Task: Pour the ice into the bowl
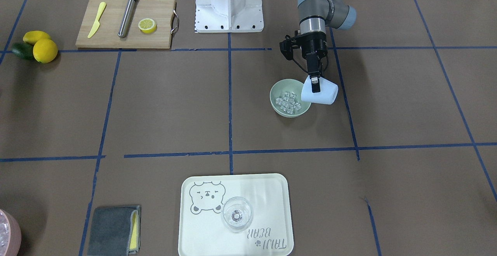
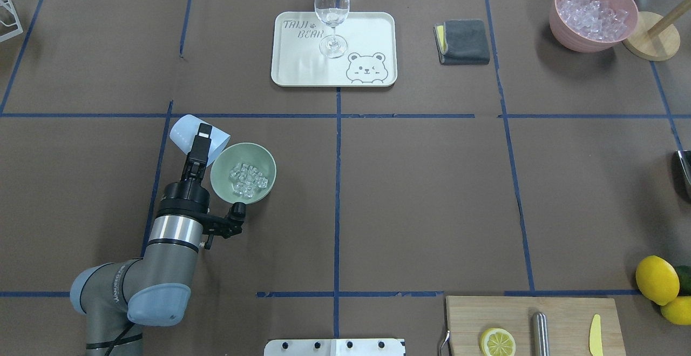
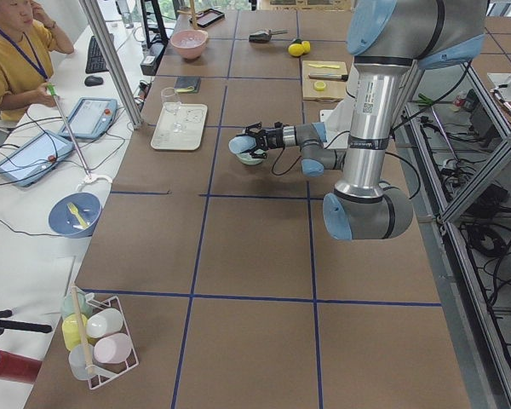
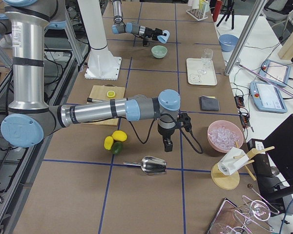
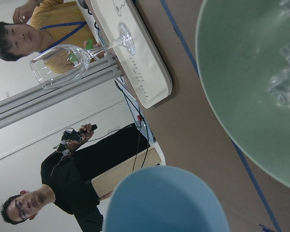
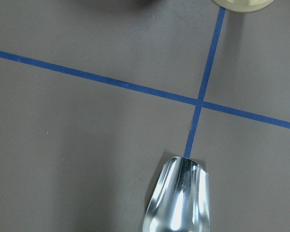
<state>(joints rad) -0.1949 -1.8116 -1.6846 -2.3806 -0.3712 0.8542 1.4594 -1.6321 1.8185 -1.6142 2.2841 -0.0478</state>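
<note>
Overhead exterior: left hand (image 2: 202,132) grips the blue cup (image 2: 182,129), tipped on its side, mouth toward the bowl (image 2: 265,162). Ice (image 2: 248,179) lies in the bowl on the desk (image 2: 421,183). Right hand (image 4: 167,145) near a scoop (image 4: 154,165); open or closed, cannot tell.

The pale sage-green bowl (image 2: 245,153), round, smooth and plain, stands upright on the counter in its left half, about midway between the robot's edge and the far edge. A handful of small clear, glossy ice (image 2: 248,179) cubes lies heaped in its bottom.
</note>
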